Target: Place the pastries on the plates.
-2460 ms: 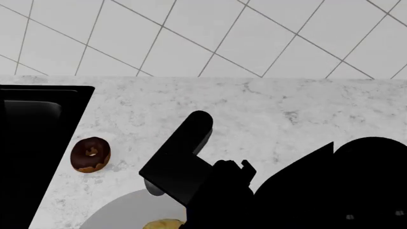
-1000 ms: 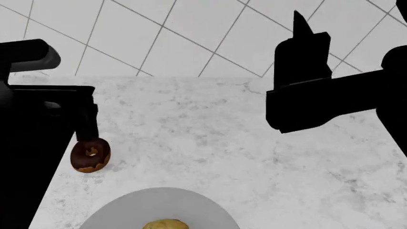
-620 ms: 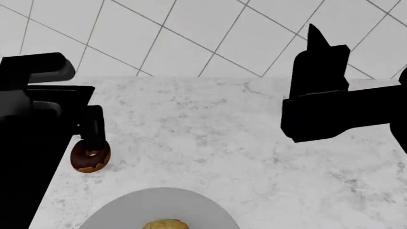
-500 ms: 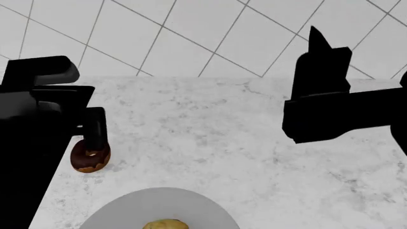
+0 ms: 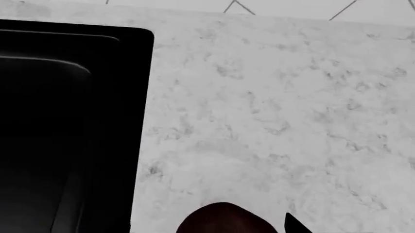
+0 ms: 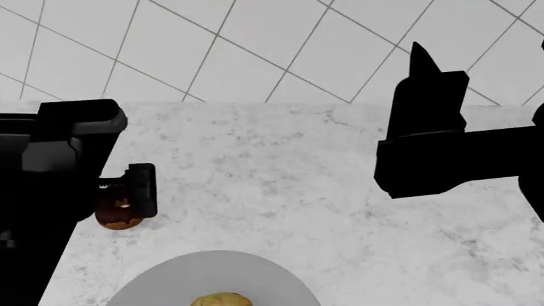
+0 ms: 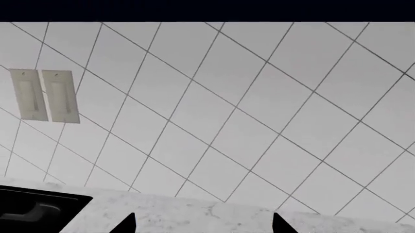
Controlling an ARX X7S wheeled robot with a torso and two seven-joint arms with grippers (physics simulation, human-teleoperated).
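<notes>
Beside the sink's (image 6: 34,268) edge, left gripper (image 6: 136,191) over donut (image 6: 119,220), grip unclear, right gripper (image 7: 202,225) spread apart, raised.

The white marbled countertop (image 6: 281,185) lies open across its middle and far side. At left, the black sink basin (image 6: 25,255) borders it. The raised black right arm (image 6: 450,153) blocks the right. The light grey round plate (image 6: 213,277) occupies the near edge.
</notes>
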